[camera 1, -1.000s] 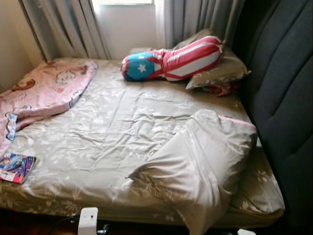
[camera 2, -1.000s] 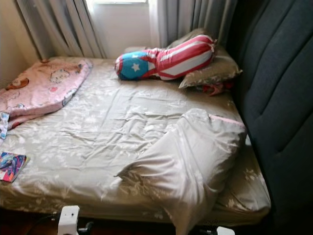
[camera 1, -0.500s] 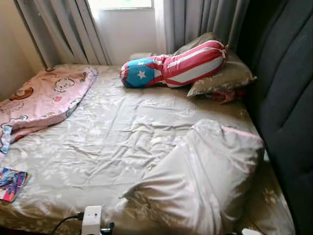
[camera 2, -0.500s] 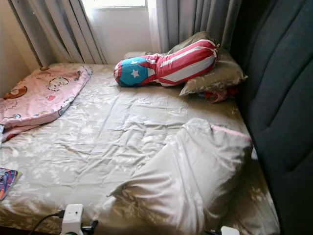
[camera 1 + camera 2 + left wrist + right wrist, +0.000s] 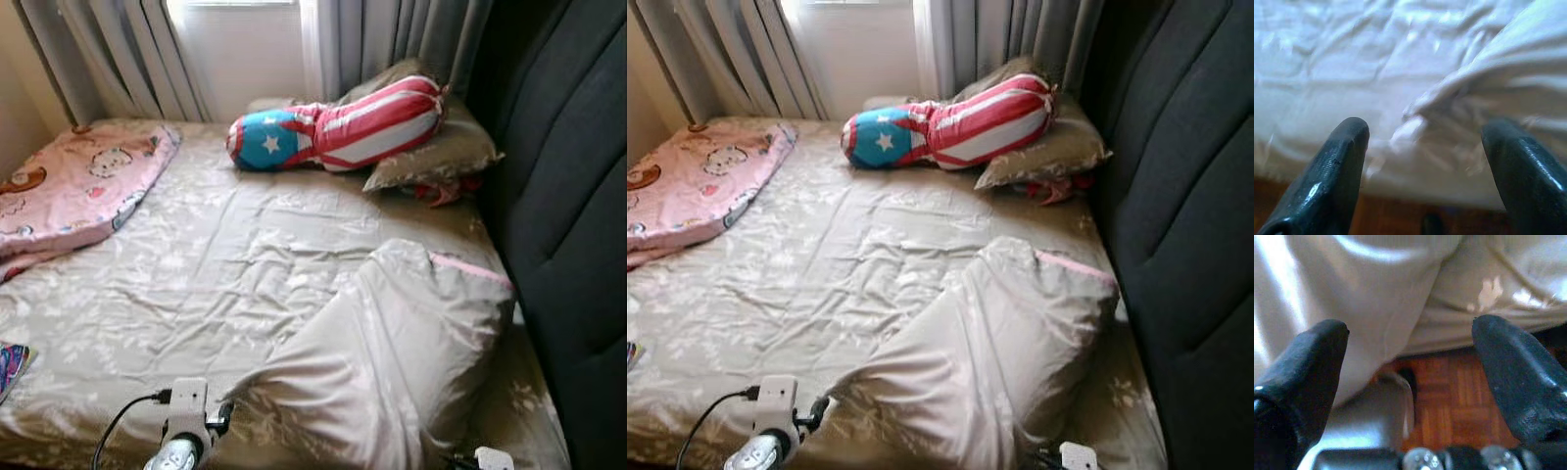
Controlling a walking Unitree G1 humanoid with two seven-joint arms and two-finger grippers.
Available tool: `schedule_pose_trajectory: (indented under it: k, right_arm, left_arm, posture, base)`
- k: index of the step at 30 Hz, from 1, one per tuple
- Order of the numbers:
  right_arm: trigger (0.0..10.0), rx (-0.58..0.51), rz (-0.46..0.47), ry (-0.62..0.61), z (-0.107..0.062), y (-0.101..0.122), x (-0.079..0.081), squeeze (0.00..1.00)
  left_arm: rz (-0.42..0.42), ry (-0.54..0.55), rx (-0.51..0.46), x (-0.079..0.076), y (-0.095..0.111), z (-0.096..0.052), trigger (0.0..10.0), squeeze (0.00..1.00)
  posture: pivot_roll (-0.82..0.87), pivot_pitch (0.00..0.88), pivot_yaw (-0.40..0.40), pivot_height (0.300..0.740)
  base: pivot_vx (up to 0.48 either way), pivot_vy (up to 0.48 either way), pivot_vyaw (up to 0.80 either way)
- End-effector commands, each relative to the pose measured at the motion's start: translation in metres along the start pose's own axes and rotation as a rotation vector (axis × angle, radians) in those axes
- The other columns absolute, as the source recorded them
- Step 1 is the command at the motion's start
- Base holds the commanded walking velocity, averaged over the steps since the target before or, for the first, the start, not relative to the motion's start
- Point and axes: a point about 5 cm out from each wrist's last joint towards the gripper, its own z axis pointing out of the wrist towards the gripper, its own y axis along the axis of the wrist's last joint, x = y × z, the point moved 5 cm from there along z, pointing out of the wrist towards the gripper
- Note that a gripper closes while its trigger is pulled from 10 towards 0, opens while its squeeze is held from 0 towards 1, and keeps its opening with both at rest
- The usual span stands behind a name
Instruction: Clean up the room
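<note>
1. The bed (image 5: 225, 264) wears a rumpled grey floral sheet.
2. At 4 o'clock lies a big grey pillow (image 5: 392, 352).
3. At 12 o'clock, a striped star bolster (image 5: 333, 127) leans on another grey pillow (image 5: 431, 157).
4. At 10 o'clock, a pink blanket (image 5: 69, 186).

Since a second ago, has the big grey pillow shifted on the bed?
No. The grey pillow keeps its place beside the dark headboard, its pink-edged corner at the same spot; the whole view has shifted, so the camera moved, not the pillow.
</note>
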Motion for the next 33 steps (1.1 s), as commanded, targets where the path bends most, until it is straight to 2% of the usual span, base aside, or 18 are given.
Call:
schedule_pose_trajectory:
  k: [1, 6, 8, 12, 17, 18, 19, 20, 21, 23, 33]
  right_arm:
    - [10.0, -0.037, 0.029, 0.023, -0.001, 0.001, 0.004, 0.0]
    - [10.0, -0.118, 0.05, 0.071, -0.004, 0.01, 0.009, 0.0]
    - [10.0, -0.129, 0.052, 0.081, -0.004, 0.011, 0.009, 0.0]
    - [10.0, -0.145, 0.059, 0.088, -0.006, 0.01, 0.009, 0.0]
    - [10.0, -0.154, 0.066, 0.085, -0.009, 0.008, 0.006, 0.0]
    - [10.0, -0.212, 0.05, 0.106, -0.004, 0.025, 0.015, 0.0]
    - [10.0, -0.317, 0.025, 0.142, 0.003, 0.06, 0.034, 0.0]
    - [10.0, -0.393, 0.01, 0.167, 0.006, 0.085, 0.049, 0.0]
    - [10.0, -0.498, -0.013, 0.199, 0.007, 0.121, 0.069, 0.0]
    - [10.0, -0.528, -0.017, 0.213, 0.006, 0.13, 0.074, 0.0]
    - [10.0, -0.619, -0.028, 0.242, -0.005, 0.144, 0.085, 0.0]
  left_arm:
    - [-0.015, -0.007, -0.081, -0.001, 0.019, 0.003, 10.0, 0.0]
    - [-0.028, -0.032, -0.216, -0.011, 0.048, 0.005, 10.0, 0.0]
    - [-0.027, -0.044, -0.245, -0.015, 0.053, 0.004, 10.0, 0.0]
    - [-0.007, -0.063, -0.282, -0.018, 0.054, -0.002, 10.0, 0.0]
    - [0.013, -0.059, -0.305, -0.013, 0.045, -0.014, 10.0, 0.0]
    - [0.014, -0.058, -0.307, -0.012, 0.044, -0.015, 10.0, 0.0]
    - [0.017, -0.055, -0.308, -0.011, 0.043, -0.016, 10.0, 0.0]
    - [0.02, -0.054, -0.308, -0.011, 0.043, -0.017, 10.0, 0.0]
    - [0.018, -0.046, -0.315, -0.008, 0.042, -0.02, 10.0, 0.0]
    - [0.018, -0.042, -0.321, -0.006, 0.041, -0.022, 10.0, 0.0]
    - [0.026, -0.021, -0.368, -0.002, 0.052, -0.031, 10.0, 0.0]
  posture:
    - [-0.02, 0.0, 0.004, 0.71]
    - [-0.02, 0.0, -0.002, 0.71]
    - [-0.03, 0.0, -0.004, 0.71]
    - [-0.04, 0.0, -0.01, 0.71]
    - [-0.04, 0.0, -0.023, 0.71]
    - [-0.04, 0.0, -0.029, 0.71]
    - [-0.04, 0.0, -0.03, 0.71]
    - [-0.04, 0.0, -0.03, 0.71]
    - [-0.04, 0.0, -0.039, 0.71]
    - [-0.03, 0.0, -0.044, 0.71]
    - [-0.01, 0.0, -0.067, 0.71]
  base:
    - [0.0, 0.0, 0.0]
    - [0.0, 0.0, 0.0]
    - [0.0, 0.0, 0.0]
    - [0.0, 0.0, 0.0]
    - [0.0, 0.0, 0.0]
    - [0.0, 0.0, 0.0]
    - [0.0, 0.0, 0.0]
    - [0.0, 0.0, 0.0]
    - [0.0, 0.0, 0.0]
    - [0.0, 0.0, 0.0]
    - [0.0, 0.0, 0.0]
